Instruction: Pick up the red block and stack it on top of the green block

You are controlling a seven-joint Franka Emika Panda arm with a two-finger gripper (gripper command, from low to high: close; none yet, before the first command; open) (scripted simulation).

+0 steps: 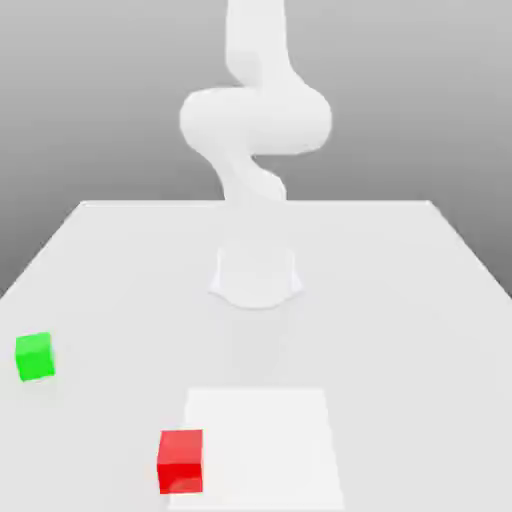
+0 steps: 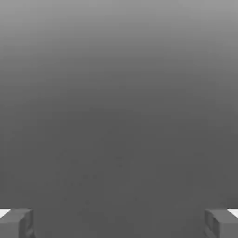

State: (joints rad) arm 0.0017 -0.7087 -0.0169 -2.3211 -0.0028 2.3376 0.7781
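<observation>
The red block [image 1: 181, 461] sits on the white table [image 1: 400, 300] near its front edge, a little towards the exterior view's left. The green block [image 1: 34, 357] rests farther back, close to the table's left edge, well apart from the red one. In the hand view my gripper [image 2: 119, 224] is open: its two grey fingertips [image 2: 16, 223] stand far apart with nothing between them, and behind them there is only plain grey background. Neither block is touched or held.
The white arm [image 1: 255, 120] rises from its round base [image 1: 256, 275] at the table's middle and bends upward out of the picture. A pale white rectangle [image 1: 265, 450] lies just to the right of the red block.
</observation>
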